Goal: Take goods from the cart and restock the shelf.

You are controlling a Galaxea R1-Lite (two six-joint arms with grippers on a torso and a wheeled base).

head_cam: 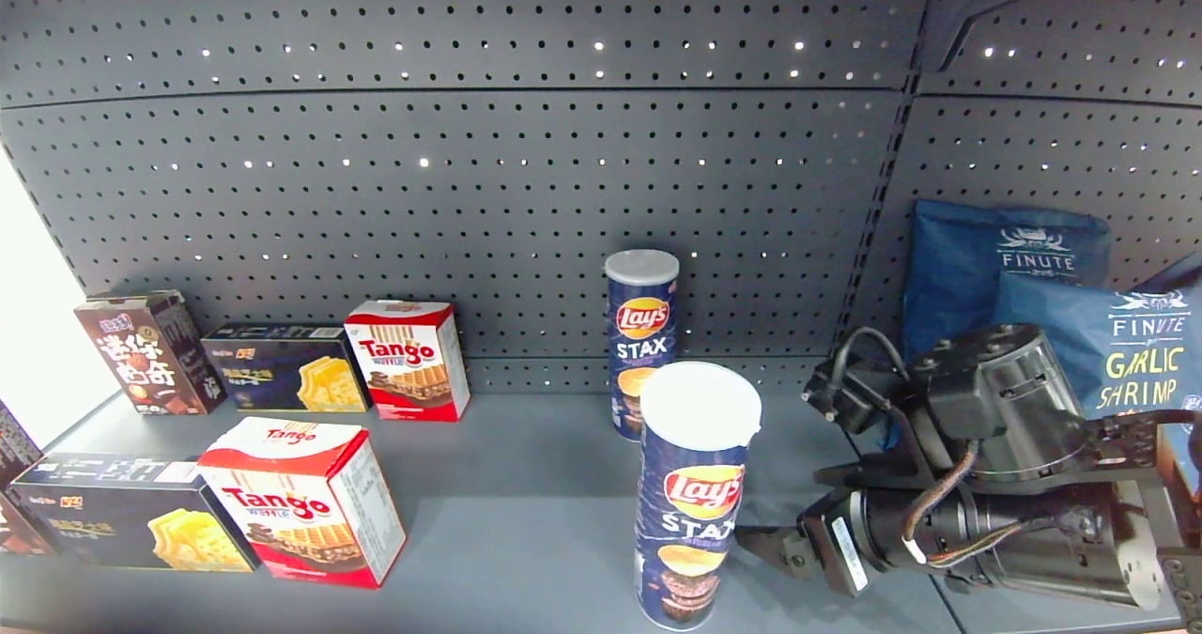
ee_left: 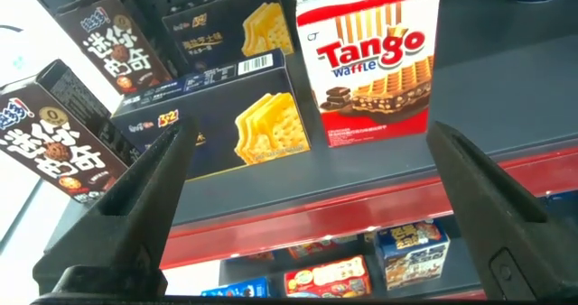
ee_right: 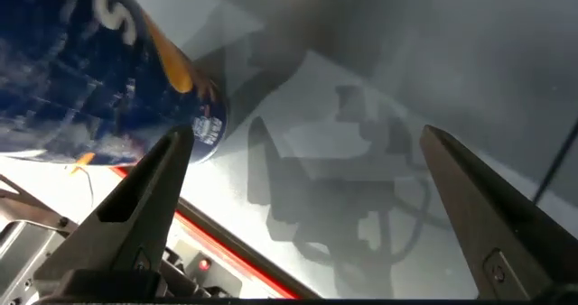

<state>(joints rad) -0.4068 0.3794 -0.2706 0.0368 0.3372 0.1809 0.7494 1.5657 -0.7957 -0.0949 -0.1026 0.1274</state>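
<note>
The front can (head_cam: 693,502) stands upright on the shelf (head_cam: 526,521), at 5 o'clock from the back can (head_cam: 641,338). The right gripper (head_cam: 779,512) lies at its 3 o'clock, jaws spread wide and empty. In the wrist view the can sits outside the fingers, just beside one. The left gripper (ee_left: 309,134) is also wide open with nothing in it, facing the boxes (ee_left: 368,66). The can is probably light: a stiff tube with a slick wrap, tall and easy to tip. It is best taken around mid-body, squeezing gently to spare the chips.
</note>
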